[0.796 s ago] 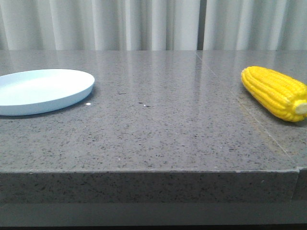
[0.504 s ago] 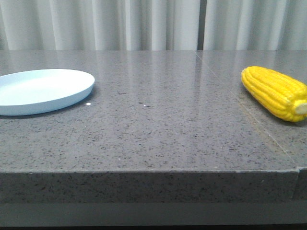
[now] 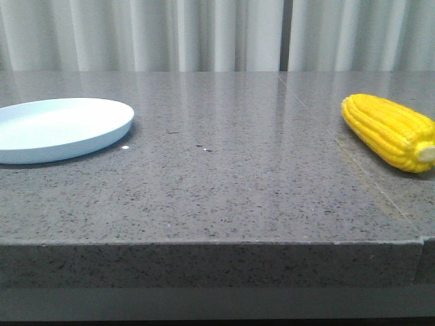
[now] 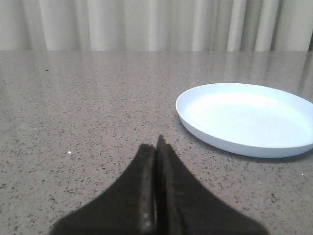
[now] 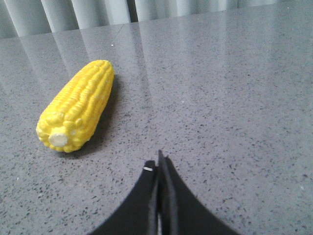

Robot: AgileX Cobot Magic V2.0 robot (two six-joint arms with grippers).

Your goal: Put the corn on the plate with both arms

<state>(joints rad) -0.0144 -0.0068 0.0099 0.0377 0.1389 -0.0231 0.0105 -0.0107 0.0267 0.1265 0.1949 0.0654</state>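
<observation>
Fingers of the left gripper pressed flat together, dark pads meeting along a thin vertical seam, nothing caught between them. Hung well above the grey speckled tabletop, tips clear of any object. Lay near the plate, which sat off to one side and slightly beyond the tips, not touching them.

Fingers of the right gripper likewise closed tip to tip, empty, well above the same stone surface. Small pale fleck seen on one fingertip. Sat near the corn but apart from it, with bare tabletop between.

Corn rested on its side on the tabletop, pale cut stub turned toward the right wrist camera, tapered end pointing away toward the curtain. From the front, seen at the far right, stub end nearest the frame edge, cob angled back and leftward. Bright yellow, rows of kernels intact.

Plate, pale blue-white, round and shallow with a low rim, sat at the far left of the front view, partly cut off by the frame edge. Held nothing. Kept well apart from the corn, with a wide stretch of bare stone between them.

Neither arm visible from the front. Pleated pale curtain hung behind the tabletop across the whole background.
</observation>
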